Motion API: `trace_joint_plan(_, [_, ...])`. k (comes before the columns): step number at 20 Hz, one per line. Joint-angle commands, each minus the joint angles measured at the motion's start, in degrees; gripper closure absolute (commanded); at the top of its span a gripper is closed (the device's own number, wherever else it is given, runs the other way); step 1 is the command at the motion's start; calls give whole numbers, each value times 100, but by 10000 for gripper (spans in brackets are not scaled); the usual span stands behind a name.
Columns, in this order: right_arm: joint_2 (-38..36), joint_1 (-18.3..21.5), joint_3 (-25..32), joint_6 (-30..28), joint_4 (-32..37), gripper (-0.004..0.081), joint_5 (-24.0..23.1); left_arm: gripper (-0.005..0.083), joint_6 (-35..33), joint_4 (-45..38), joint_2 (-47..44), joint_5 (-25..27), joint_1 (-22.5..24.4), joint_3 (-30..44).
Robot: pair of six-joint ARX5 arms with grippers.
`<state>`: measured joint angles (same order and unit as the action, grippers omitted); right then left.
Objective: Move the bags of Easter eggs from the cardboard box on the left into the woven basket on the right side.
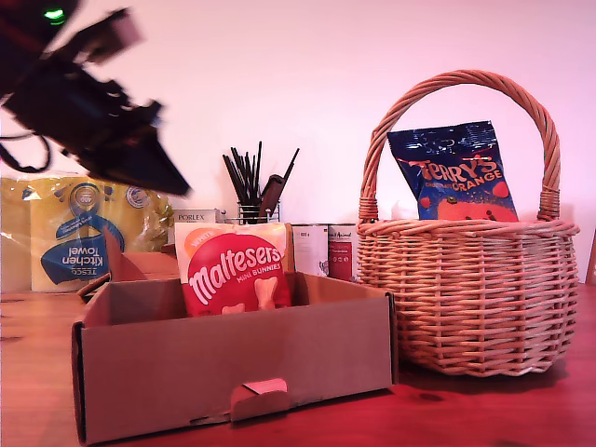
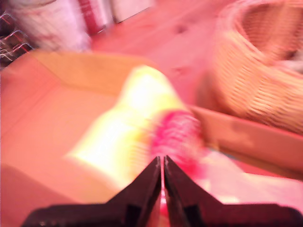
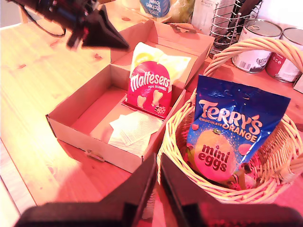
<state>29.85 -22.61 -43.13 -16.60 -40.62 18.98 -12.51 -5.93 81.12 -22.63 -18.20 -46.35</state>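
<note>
So the Maltesers bag is standing upright inside the cardboard box, leaning toward the back wall, at the exterior view's left. The Terry's Orange bag is already sitting in the woven basket on the exterior view's right, poking up under the arched handle, with something pale tucked behind it that I can't make out. There's also a white sheet of paper lying flat on the box floor in front of the Maltesers one. My first gripper is hanging in the air above the box, jaws pinched together with nothing between them, and its view is super blurry. My second gripper is hovering over the near rim of the basket, also closed up and empty. Behind the box, a yellow kitchen towel pack, a white Porlex carton, a wire holder with dark utensils and a couple of tins are lining the wooden table.
</note>
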Motion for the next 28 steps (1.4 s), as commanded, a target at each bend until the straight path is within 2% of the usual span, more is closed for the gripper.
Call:
trace_joint_plan(1, [-15,-24,90,-35,31,783,4,698,-79,-192,-20,-160,122,-57])
trace_joint_plan(4, [-11,-24,90,-37,50,783,4,104,-66,-269,85,-107,317,-57])
trace_joint_plan(5, [-11,-24,90,-37,52,783,4,16,-289,-308,116,-101,315,-57])
trace_joint_plan(6, [-11,-24,90,-37,50,783,4,-6,-496,-485,219,-87,313,-57])
trace_joint_plan(10, [-11,-24,90,-35,55,783,4,-7,-487,-1045,809,-68,315,-76])
trace_joint_plan(13, [-11,-24,90,-35,52,783,4,-7,-487,-1019,1207,-77,286,-162])
trace_joint_plan(17, [-11,-24,90,-33,55,783,7,-7,-354,-848,1285,-297,162,-168])
trace_joint_plan(20, [-11,-24,90,-35,61,783,4,-7,-308,-660,1285,-586,-76,-168])
trace_joint_plan(23, [-11,-24,90,-33,90,783,4,-7,-249,-553,1305,-647,-466,-168])
trace_joint_plan(28, [-11,-24,90,-33,92,783,7,-4,-295,-560,1690,-205,-992,-168])
